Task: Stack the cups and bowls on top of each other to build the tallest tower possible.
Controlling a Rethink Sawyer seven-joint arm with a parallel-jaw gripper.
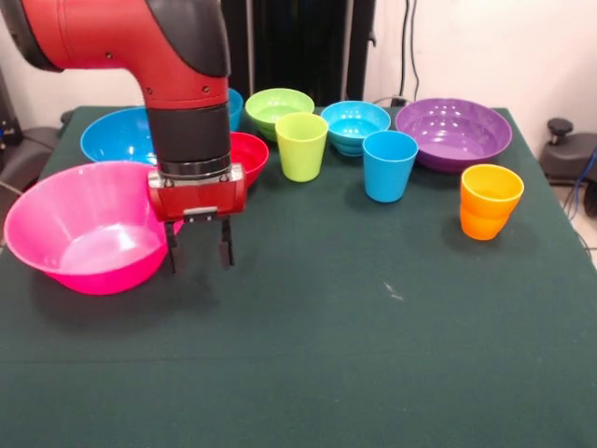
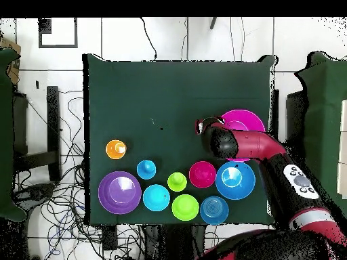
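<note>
My gripper (image 1: 199, 245) is open and empty, fingers pointing down just beside the right rim of the huge pink bowl (image 1: 89, 229). In the overhead view the gripper (image 2: 202, 126) is at the left edge of the pink bowl (image 2: 252, 120). The lime green cup (image 1: 301, 147), light blue cup (image 1: 389, 165) and orange cup (image 1: 490, 201) stand apart and upright. The large blue bowl (image 1: 117, 135), small red bowl (image 1: 250, 154), lime green bowl (image 1: 278, 107), ribbed cyan bowl (image 1: 355, 124) and wide purple bowl (image 1: 454, 133) sit along the far side. Nothing is stacked.
A small blue bowl (image 2: 214, 210) sits near the robot's base, mostly hidden behind the arm in the front view. The dark green table (image 1: 373, 355) is bare on its camera side. Cables lie on the floor around the table (image 2: 61, 169).
</note>
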